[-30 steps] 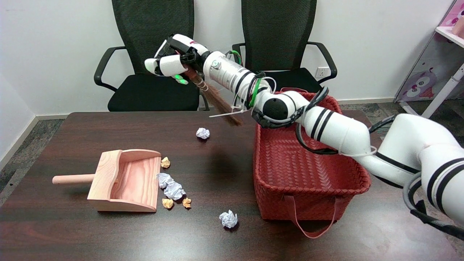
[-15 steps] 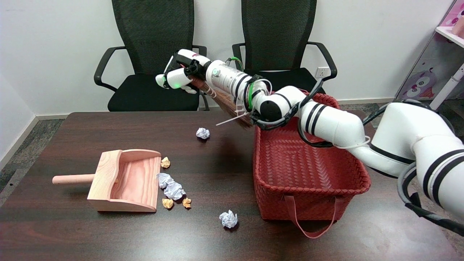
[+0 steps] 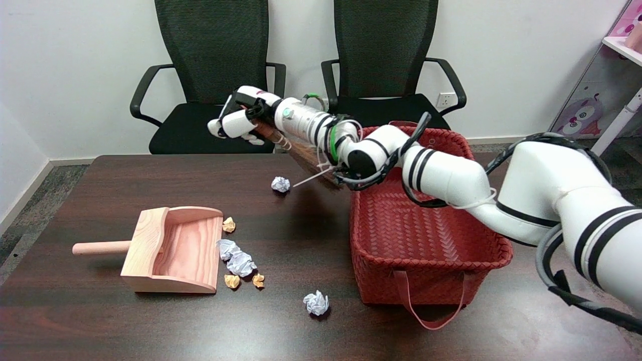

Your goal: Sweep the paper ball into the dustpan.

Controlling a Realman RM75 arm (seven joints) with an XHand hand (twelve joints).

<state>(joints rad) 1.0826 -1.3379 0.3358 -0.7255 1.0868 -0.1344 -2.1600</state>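
Pale wood is what we are meeting first at the left: the dustpan (image 3: 173, 250) is lying on the dark counter (image 3: 75, 321) with its round handle pointing left and its open mouth facing right, and we are seeing nothing inside it. Just beside that mouth we are finding a cluster of paper scraps (image 3: 238, 261), white and tan, some touching the pan's edge. Further right and nearer to us, a white paper ball (image 3: 316, 303) is sitting alone, well apart from the pan. Another white paper ball (image 3: 281, 184) is lying toward the far side of the counter. Above and just left of it, the right hand (image 3: 235, 123) is hovering with its fingers wrapped around the handle of a small brown broom (image 3: 301, 153), whose bristles are slanting down to the right and ending just right of that ball, not touching it as far as we can tell. At the right, the red woven basket (image 3: 426, 240) is standing with the arm crossing over its far rim; we are seeing nothing in it. We are reading no writing or labels anywhere.
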